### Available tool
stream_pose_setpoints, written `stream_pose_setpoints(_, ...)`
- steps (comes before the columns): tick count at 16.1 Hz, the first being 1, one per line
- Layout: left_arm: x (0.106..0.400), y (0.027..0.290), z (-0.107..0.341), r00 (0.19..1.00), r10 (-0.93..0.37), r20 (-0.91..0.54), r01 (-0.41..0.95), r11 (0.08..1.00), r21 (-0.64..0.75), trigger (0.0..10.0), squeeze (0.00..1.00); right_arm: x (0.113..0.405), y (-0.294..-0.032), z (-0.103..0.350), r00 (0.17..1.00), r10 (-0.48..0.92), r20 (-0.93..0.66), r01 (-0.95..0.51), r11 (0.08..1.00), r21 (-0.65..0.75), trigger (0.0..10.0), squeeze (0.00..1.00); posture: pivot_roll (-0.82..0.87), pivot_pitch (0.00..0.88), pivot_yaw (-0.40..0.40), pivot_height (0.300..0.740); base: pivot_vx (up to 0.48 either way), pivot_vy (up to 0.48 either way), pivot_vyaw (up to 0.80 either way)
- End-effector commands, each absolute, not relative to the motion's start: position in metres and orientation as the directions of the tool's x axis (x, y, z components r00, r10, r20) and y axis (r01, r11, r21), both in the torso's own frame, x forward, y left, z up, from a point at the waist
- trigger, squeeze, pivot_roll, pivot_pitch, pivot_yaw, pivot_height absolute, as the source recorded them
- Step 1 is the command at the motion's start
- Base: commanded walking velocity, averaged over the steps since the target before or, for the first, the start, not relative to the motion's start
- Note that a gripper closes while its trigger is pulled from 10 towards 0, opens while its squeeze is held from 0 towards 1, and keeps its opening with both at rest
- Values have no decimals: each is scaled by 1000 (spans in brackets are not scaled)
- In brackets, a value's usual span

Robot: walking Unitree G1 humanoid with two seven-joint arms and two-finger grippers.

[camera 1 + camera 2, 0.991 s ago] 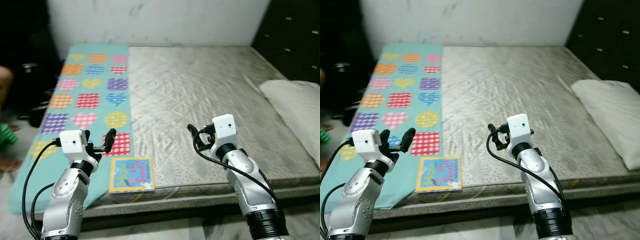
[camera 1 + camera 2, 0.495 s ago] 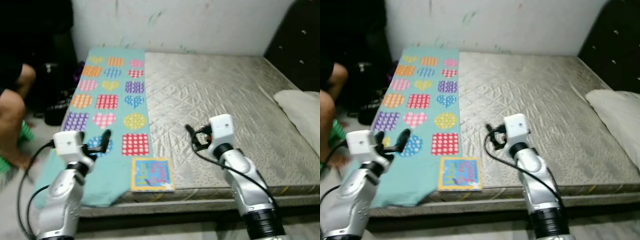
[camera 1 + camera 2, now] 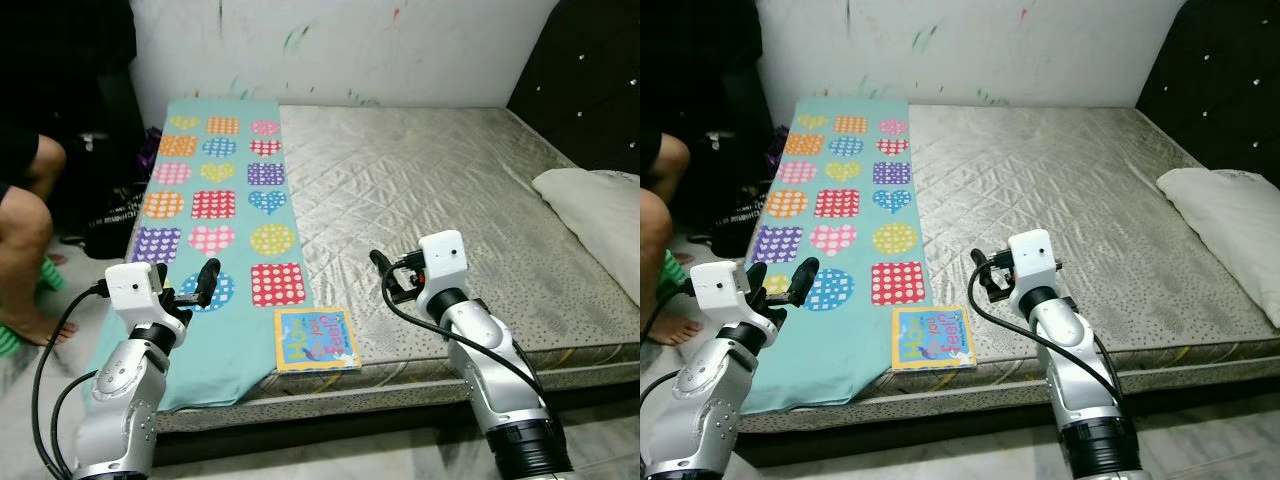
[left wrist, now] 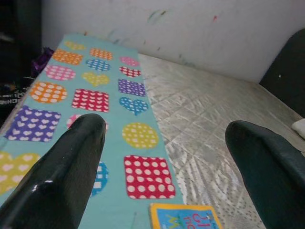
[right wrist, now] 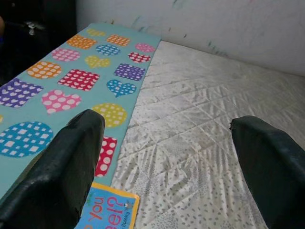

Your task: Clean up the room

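I have both arms raised over the near edge of the bed (image 3: 450, 190). My left pincer (image 3: 197, 285) is over the teal mat (image 3: 215, 215), fingers spread wide with nothing between them. My right pincer (image 3: 385, 280) hangs above bare grey mattress, also wide open and empty.

Edges first: the mattress's front edge runs just below both pincers, with floor beyond it. The mat's long edge lies between the two pincers and runs away toward the white wall (image 3: 340, 45). To the left of my left pincer the mat droops over the bed's side. Ahead of the right pincer the mattress is open quilted surface all the way to the wall.

One book (image 3: 317, 338) lies flat between the pincers, closer to the bed's front edge than either one, touching neither. Its corner overlaps the mat's edge. The cover is blue with a yellow border and colourful lettering.

One pillow (image 3: 595, 215), white, sits well off to the right of my right pincer. The mat carries rows of dotted and checked hearts, circles and squares. A person's bare leg (image 3: 25, 250) shows far left of my left pincer, beside the bed.
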State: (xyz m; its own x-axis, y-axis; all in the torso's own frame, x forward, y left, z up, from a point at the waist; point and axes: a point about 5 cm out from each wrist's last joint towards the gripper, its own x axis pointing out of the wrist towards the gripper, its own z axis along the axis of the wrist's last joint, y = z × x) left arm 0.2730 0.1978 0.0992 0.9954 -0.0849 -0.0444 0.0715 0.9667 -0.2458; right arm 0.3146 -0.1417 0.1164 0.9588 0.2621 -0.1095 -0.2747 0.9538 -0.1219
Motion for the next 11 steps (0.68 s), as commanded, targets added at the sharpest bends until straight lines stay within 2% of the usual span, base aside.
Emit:
stream_pose_setpoints(1, 275, 194, 101, 995, -94, -42, 82, 968, -236, 10000, 0, 316, -145, 121, 962, 257, -95, -268, 954, -133, 10000, 0, -176, 0, -43, 740, 0, 0, 0)
stream_pose_setpoints(11, 274, 191, 101, 993, -114, -41, 102, 968, -229, 10000, 0, 315, -144, 119, 960, 264, -97, -275, 952, -133, 10000, 0, -175, 0, -40, 740, 0, 0, 0)
